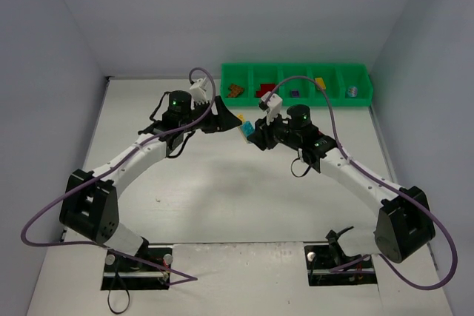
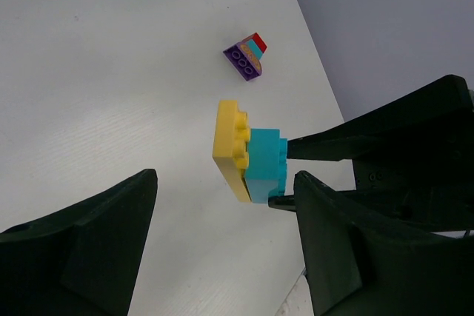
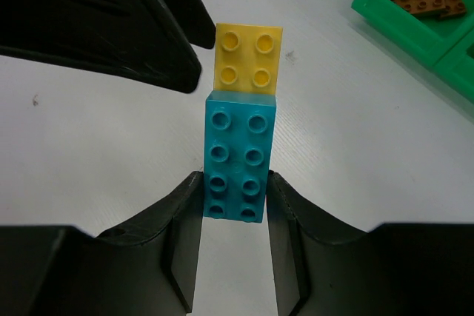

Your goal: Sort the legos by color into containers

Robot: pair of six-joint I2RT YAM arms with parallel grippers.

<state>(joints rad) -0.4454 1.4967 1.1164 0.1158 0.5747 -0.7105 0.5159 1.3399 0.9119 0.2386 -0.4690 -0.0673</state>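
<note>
right gripper (image 3: 233, 197) clamps the teal brick (image 3: 237, 146), near end hidden in its jaws; long axis straight out, yellow brick (image 3: 248, 57) at the tip. left gripper (image 2: 224, 197) gapes wide.

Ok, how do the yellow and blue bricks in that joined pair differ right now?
The blue brick is clamped in the right gripper; the yellow brick juts out beyond its fingers, ungripped. In the right wrist view the blue brick shows eight round studs, the yellow brick four. They are stuck together as one piece.
</note>
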